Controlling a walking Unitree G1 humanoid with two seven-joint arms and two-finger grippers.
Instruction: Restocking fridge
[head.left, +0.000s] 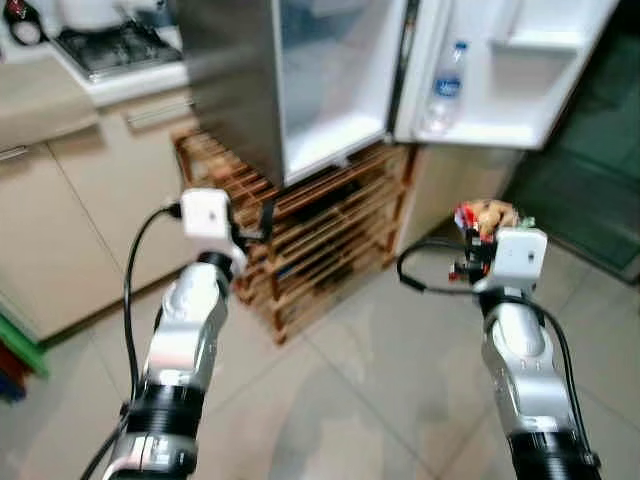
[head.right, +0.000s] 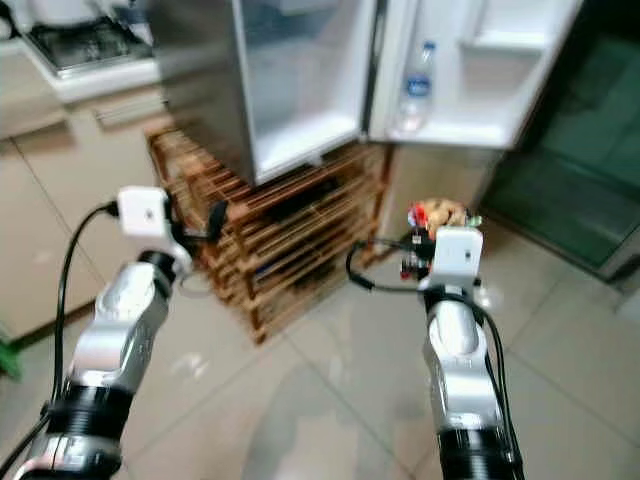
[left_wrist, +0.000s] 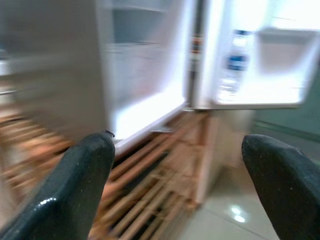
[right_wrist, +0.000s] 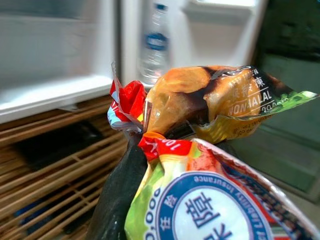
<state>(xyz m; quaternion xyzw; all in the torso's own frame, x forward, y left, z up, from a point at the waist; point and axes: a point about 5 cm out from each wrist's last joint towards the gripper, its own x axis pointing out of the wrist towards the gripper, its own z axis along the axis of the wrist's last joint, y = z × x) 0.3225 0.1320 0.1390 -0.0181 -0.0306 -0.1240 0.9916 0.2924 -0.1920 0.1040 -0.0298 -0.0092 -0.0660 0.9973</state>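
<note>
My right gripper (head.left: 478, 228), clamped on crinkly orange-and-red snack packets (right_wrist: 200, 150), sits nearer the open white fridge door shelf (head.left: 480, 130) straight ahead and above it, while my left gripper (head.left: 250, 232) hangs wide and empty.

Fridge (head.left: 300, 90) top cut off; left wrist view blurred; water bottle (head.left: 447, 88) label unreadable.

Silver-grey fridge (head.left: 235, 85) with white interior, clear blue-labelled water bottle (head.left: 447, 88), orange-brown and red-green snack packets (right_wrist: 210, 150), brown slatted wooden rack (head.left: 310, 235) beneath the fridge
</note>
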